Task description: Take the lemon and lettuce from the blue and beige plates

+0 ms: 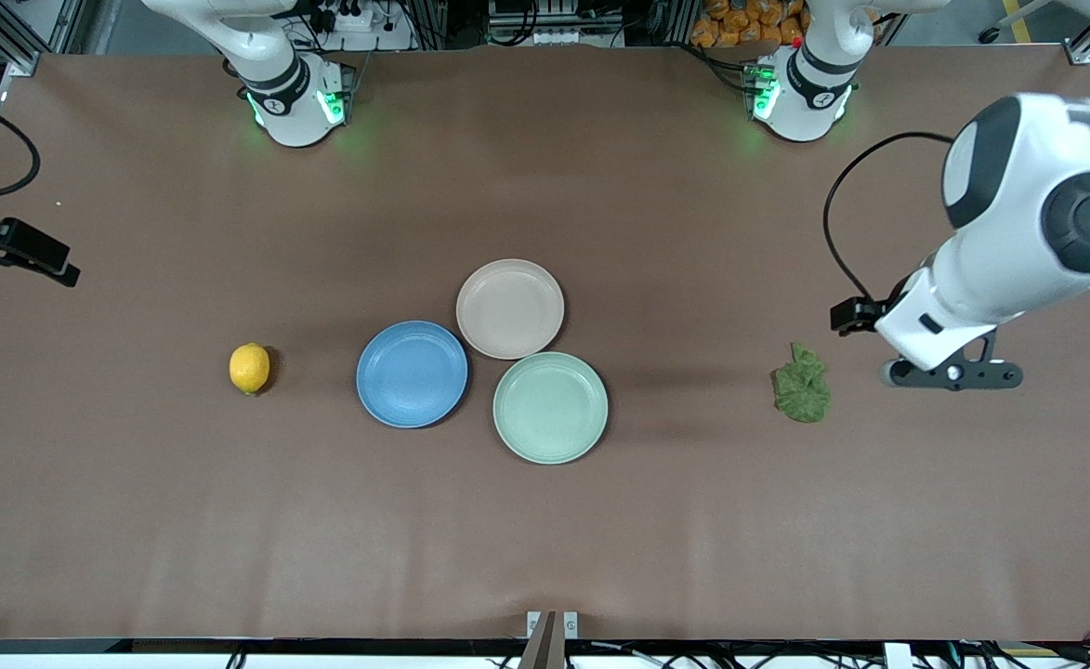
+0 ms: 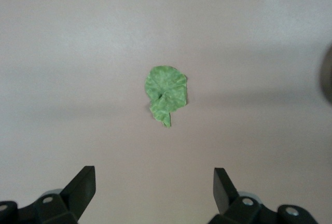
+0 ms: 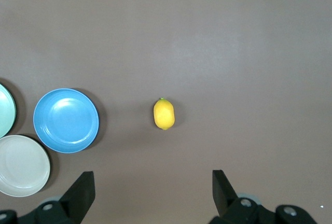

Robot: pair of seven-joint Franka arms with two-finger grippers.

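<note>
The lemon [image 1: 249, 368] lies on the bare table toward the right arm's end, apart from the blue plate [image 1: 412, 373]. The lettuce [image 1: 802, 384] lies on the bare table toward the left arm's end. The blue plate and the beige plate [image 1: 510, 308] are both empty. My left gripper [image 1: 952, 373] hangs in the air over the table beside the lettuce, open and empty [image 2: 154, 171]; the lettuce [image 2: 166, 93] shows below it. My right gripper [image 3: 152, 173] is open and empty high over the table, with the lemon [image 3: 164, 114] and blue plate [image 3: 66, 120] below.
A pale mint-green plate [image 1: 550, 407], empty, touches the beige plate and lies nearest the front camera. A black mount with a cable [image 1: 15, 249] sticks in at the right arm's end of the table. The beige plate [image 3: 21, 166] shows in the right wrist view.
</note>
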